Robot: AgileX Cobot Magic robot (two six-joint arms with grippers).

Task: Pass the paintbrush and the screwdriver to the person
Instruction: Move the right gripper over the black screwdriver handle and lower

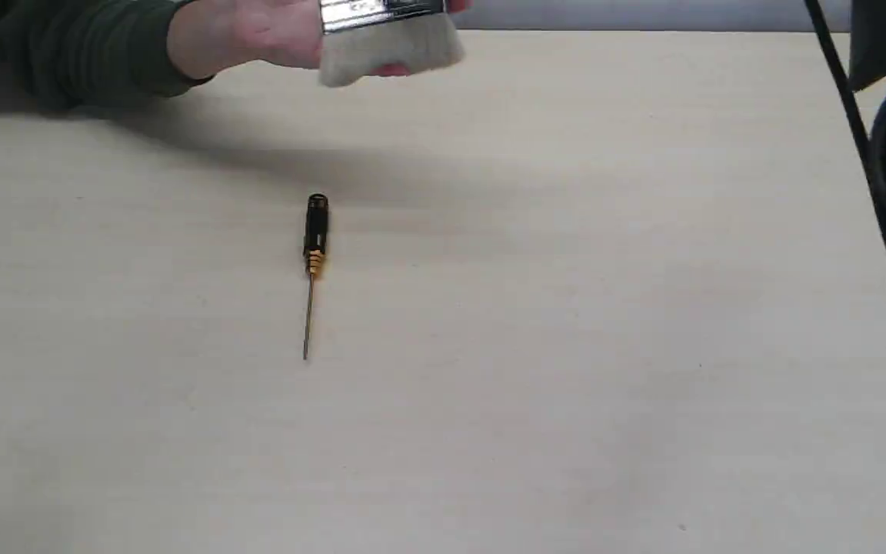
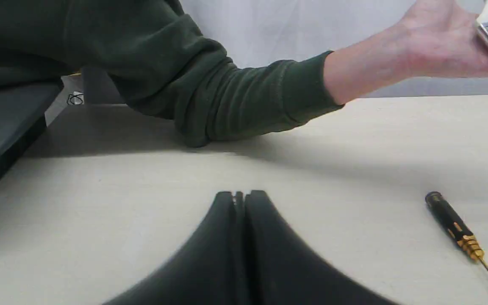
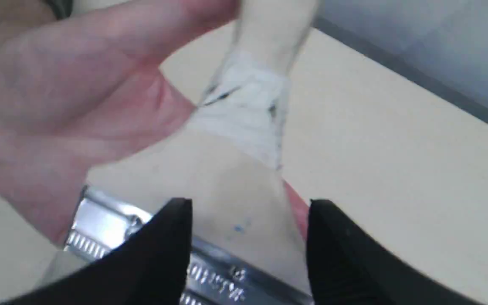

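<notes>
Table (image 1: 566,400) open around screwdriver (image 1: 314,235); left end effector (image 2: 240,195) clenched, right end effector (image 3: 250,206) partly closed beside person's (image 1: 243,35) paintbrush (image 1: 391,48).

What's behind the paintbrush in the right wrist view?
The person's hand lies behind the paintbrush, one fingertip showing past its other edge, with the table beyond. How the hand grips it underneath is covered.

Screwdriver (image 1: 314,254) on table (image 1: 566,346); paintbrush (image 1: 389,42) in hand (image 1: 251,35) behind it, raised.
</notes>
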